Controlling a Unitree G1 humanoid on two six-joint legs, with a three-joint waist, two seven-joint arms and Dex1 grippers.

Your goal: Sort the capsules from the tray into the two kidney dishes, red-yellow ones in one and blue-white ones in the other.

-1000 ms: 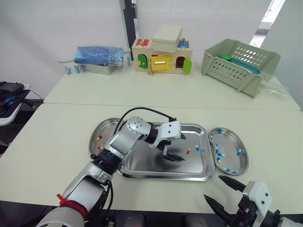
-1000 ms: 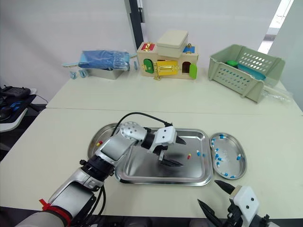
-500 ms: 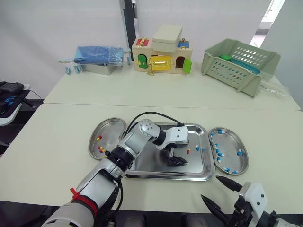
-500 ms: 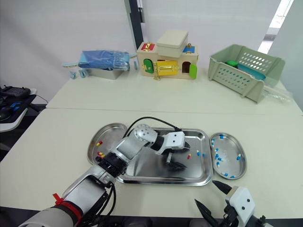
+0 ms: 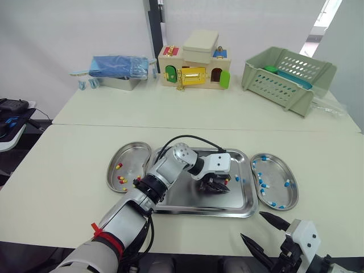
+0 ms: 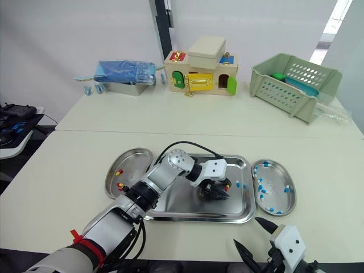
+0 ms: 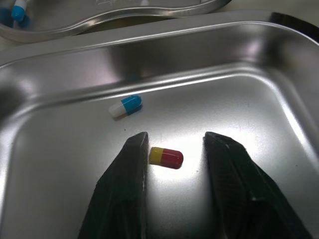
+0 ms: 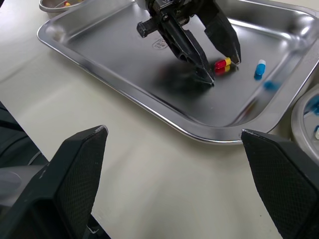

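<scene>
Left tool (image 7: pixel 175 139), narrowly open, straddles a red-yellow capsule (image 7: pixel 166 157) near the right edge of the tray (image 5: pixel 176 196); a blue-white capsule (image 7: pixel 125 105) lies just beside. Right tool (image 5: pixel 253 225) gapes wide at the near edge of the bench (image 5: pixel 68 165).

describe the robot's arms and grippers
Its left arm: silver-grey rounded segments, a black cable looping over it, a red band, a white block at the wrist. The left gripper and right gripper have two black tapering fingers each; the right also sits on a white block.
</scene>
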